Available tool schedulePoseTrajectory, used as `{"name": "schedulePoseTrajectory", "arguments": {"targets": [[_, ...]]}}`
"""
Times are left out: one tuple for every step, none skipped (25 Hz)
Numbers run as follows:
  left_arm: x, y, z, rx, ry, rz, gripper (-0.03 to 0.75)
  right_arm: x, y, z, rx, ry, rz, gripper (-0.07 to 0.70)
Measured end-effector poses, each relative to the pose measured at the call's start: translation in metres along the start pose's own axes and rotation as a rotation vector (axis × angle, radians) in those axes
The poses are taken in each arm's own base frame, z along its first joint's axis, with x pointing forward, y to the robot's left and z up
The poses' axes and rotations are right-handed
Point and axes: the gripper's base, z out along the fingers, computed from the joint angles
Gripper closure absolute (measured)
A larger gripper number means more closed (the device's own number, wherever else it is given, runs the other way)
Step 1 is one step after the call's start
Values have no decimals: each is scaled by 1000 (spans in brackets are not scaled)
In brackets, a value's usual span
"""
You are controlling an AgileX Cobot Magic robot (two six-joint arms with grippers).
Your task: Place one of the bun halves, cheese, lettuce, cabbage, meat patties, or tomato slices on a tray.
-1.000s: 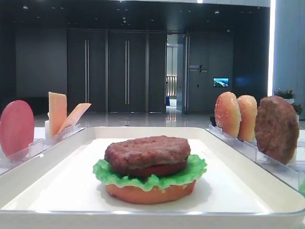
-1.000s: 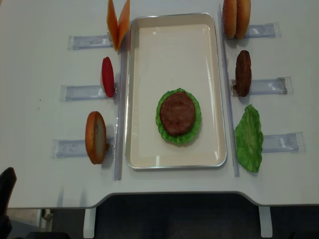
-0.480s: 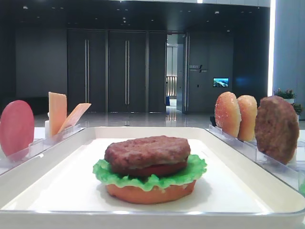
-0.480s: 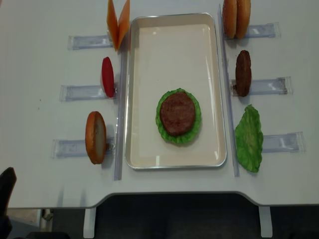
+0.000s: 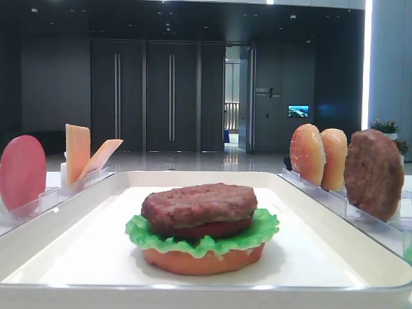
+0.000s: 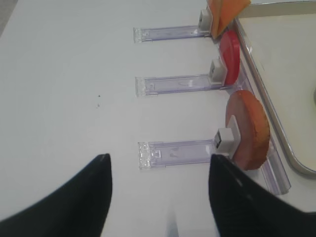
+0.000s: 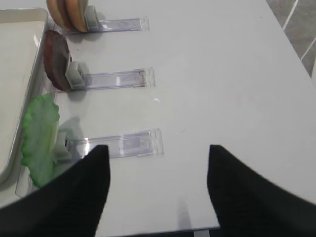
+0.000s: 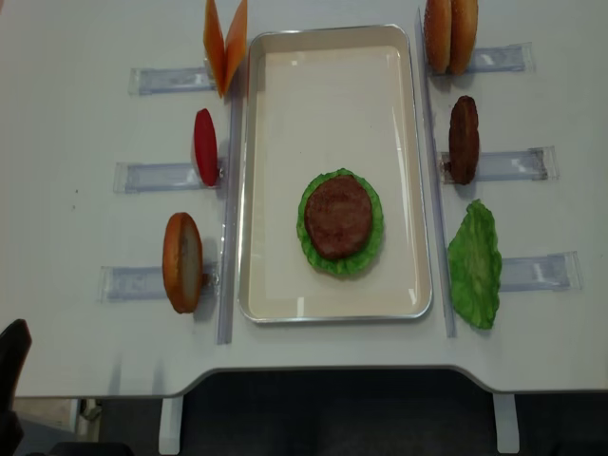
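- One white tray is being shown lying flat on the table, its long axis running from the near table edge to the far one.
- One stack is being carried on the tray, in its near half: a flat bun half at the bottom, then a lettuce leaf, a tomato slice and a meat patty on top, all lying flat.
- Two meat patties are being counted: the stacked one and one standing on edge in a rack right of the tray.
- Two domed bun halves are being held upright right of the tray's far corner; a further bun half is standing on edge left of the tray.
- Two cheese slices are leaning left of the tray's far corner; one tomato slice is standing left of the tray.
- A second lettuce leaf is resting right of the tray, lengthwise along it.
- The right gripper and left gripper are each being held with fingers wide apart, nothing between them, over bare table beside the racks.
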Motion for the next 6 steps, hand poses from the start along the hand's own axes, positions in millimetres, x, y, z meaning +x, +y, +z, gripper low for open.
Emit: {"name": "schedulePoseTrajectory", "arguments": {"targets": [[0, 0, 0, 0, 0, 0, 244, -1, 0, 0, -1, -6, 0, 216], [0, 0, 0, 0, 0, 0, 244, -1, 0, 1, -4, -15, 2, 216], [0, 0, 0, 0, 0, 0, 244, -2, 1, 2, -11, -29, 6, 216], [0, 0, 0, 0, 0, 0, 244, -2, 2, 5, -23, -35, 12, 216], [0, 0, 0, 0, 0, 0, 244, -1, 2, 8, -31, -35, 17, 216], [0, 0, 0, 0, 0, 0, 244, 0, 3, 9, -37, -33, 20, 216]]}}
